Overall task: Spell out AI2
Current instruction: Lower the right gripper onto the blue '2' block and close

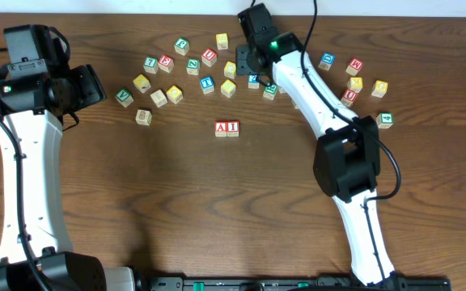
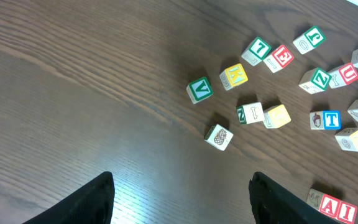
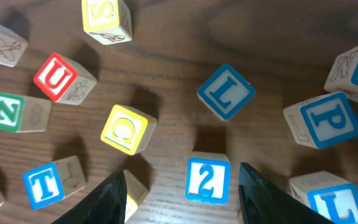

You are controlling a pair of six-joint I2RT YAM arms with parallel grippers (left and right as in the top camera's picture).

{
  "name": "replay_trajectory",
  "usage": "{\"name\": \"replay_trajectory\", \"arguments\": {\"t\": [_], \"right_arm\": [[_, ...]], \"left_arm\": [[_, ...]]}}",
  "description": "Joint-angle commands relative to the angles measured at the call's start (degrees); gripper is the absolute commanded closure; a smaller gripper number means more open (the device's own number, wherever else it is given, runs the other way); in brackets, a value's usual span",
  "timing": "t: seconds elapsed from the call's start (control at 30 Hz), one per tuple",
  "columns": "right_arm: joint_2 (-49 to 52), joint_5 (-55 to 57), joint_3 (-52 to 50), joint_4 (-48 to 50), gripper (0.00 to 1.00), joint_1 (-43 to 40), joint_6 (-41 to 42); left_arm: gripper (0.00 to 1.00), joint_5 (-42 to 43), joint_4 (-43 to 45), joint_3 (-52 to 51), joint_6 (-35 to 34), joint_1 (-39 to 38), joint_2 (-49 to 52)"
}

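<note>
The red "A" cube (image 1: 221, 128) and the red "I" cube (image 1: 233, 128) sit side by side, touching, mid-table; the left wrist view catches the "A" cube (image 2: 330, 205) and "I" cube (image 2: 345, 211) at its lower right. The blue-bordered "2" cube (image 3: 207, 179) lies flat on the table, face up, between the fingers of my right gripper (image 3: 182, 171). Those jaws are open and not touching it; the right finger (image 3: 260, 193) is the nearer one. From overhead the right gripper (image 1: 253, 71) hovers over the back cluster of cubes. My left gripper (image 2: 182, 177) stands open and empty over bare wood at the far left (image 1: 95, 85).
Several loose cubes crowd the "2": a yellow "C" cube (image 3: 129, 127), a blue "L" cube (image 3: 227, 91), a blue "P" cube (image 3: 323, 120), a blue "T" cube (image 3: 45, 182). A yellow cube lies below the right gripper's left finger (image 3: 135, 196). More cubes scatter along the table's back (image 1: 160, 77).
</note>
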Motion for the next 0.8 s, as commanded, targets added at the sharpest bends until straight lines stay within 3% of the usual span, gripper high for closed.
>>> {"name": "replay_trajectory", "arguments": {"t": [0.0, 0.53, 0.77], "right_arm": [[1.44, 3.04, -0.28, 0.42, 0.48, 0.7, -1.16], [6.19, 4.74, -0.44, 0.13, 0.5, 1.51, -0.24], [7.63, 4.31, -0.44, 0.74, 0.6, 2.1, -0.24]], "left_arm": [[0.31, -0.5, 0.02, 0.5, 0.31, 0.0, 0.2], [0.31, -0.48, 0.0, 0.5, 0.31, 0.0, 0.2], [0.32, -0.48, 0.0, 0.5, 0.31, 0.0, 0.2]]}}
